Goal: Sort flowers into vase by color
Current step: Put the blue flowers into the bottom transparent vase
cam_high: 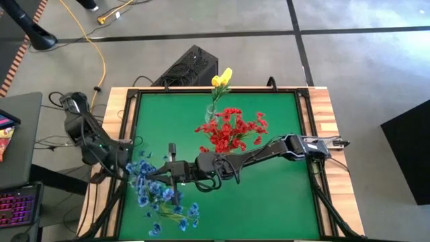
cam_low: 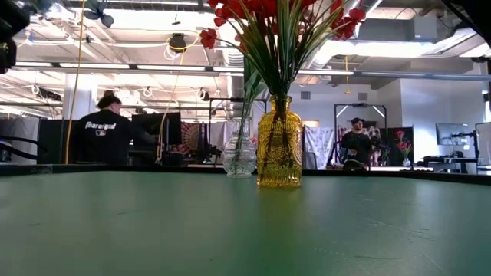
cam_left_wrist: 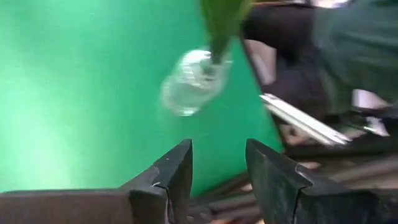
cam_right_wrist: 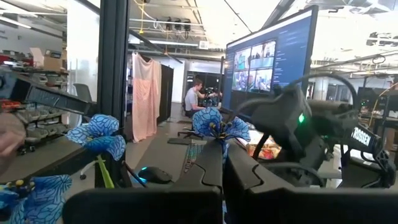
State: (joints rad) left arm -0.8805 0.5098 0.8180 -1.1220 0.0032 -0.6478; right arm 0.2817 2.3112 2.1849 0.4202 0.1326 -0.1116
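A spray of small blue blooms [cam_high: 161,195] is on the table near its left near corner. My right gripper [cam_high: 160,173] reaches level toward the table's left and is shut on that spray [cam_right_wrist: 214,123]. My left gripper [cam_left_wrist: 217,171] is open at the table's left edge [cam_high: 127,160], beside the blue blooms, touching nothing. Red blooms [cam_high: 230,131] stand in an amber vase [cam_low: 279,142]. Yellow heads [cam_high: 222,78] stand in a clear vase [cam_low: 239,157], and the left wrist view shows another clear vase. My right gripper pinches a thin stem [cam_right_wrist: 222,148] of the blue spray just under one bloom, between its two shut fingers [cam_right_wrist: 186,199]. The fingers come level from the table's right. The spray stands in a clear vase, with blooms spreading on both sides of the fingers [cam_right_wrist: 99,138].
The vases of red and yellow blooms stand close together at the middle and far part of the green mat [cam_high: 282,202]. A raised black frame [cam_high: 310,128] runs around the mat. People work at desks in the room beyond the table [cam_low: 107,130].
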